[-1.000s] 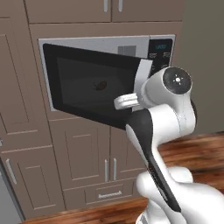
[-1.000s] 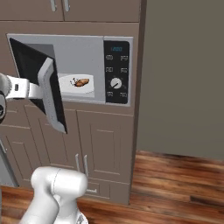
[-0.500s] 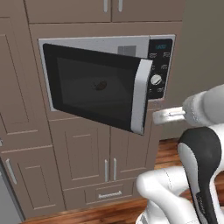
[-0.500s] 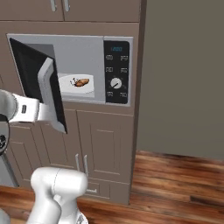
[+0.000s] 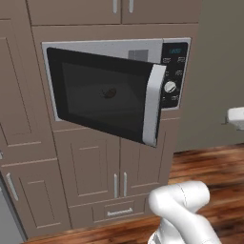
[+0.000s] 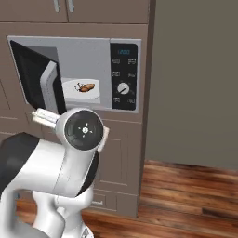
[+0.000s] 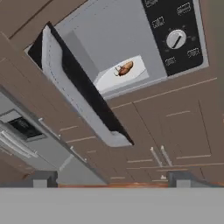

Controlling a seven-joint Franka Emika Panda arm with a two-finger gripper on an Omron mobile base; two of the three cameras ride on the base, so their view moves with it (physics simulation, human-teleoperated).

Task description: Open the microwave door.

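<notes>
The microwave door [image 5: 102, 95] stands ajar, swung out to the left on its hinge, with its black glass facing the left base view. Its thick silver handle [image 5: 153, 105] runs down the free edge. In the right base view the door [image 6: 29, 74] shows nearly edge-on, with the handle [image 6: 49, 88] toward me. My gripper [image 7: 112, 179] is open and holds nothing, well back from the door [image 7: 89, 98] and level with it. The white hand [image 5: 236, 116] pokes in at the right edge, clear of the handle.
Inside the cavity a plate with brown food [image 6: 83, 87] is visible. The black control panel [image 5: 172, 71] with its knob sits right of the opening. Brown cabinet doors [image 5: 95, 176] lie below, a wood floor [image 6: 186, 195] and grey wall [image 6: 195, 79] to the right.
My hand has left the door handle and swung away to the right and back from it. The door has stayed ajar at the same angle.
</notes>
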